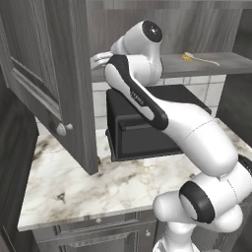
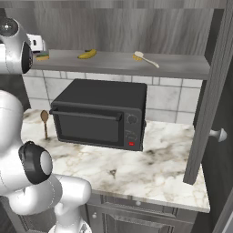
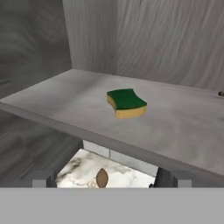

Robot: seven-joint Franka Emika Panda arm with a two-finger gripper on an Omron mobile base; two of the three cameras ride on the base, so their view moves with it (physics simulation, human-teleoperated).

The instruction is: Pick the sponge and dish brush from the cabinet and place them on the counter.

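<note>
While the small green-topped, yellow-bottomed sponge (image 3: 126,103) lay untouched on the grey cabinet shelf (image 3: 57,103), the pincer (image 3: 105,179) faced it with jaws spread wide and empty.

It sat partway back from the shelf's front edge, toward the left end, straight ahead of and slightly above the fingertips (image 3: 43,178), its long axis slanting across the line of approach. Farther right along the same shelf lay a curved yellow banana (image 2: 87,54), then the thin white-handled dish brush (image 2: 146,58). Below stretched the veined white marble counter (image 2: 159,173).
</note>
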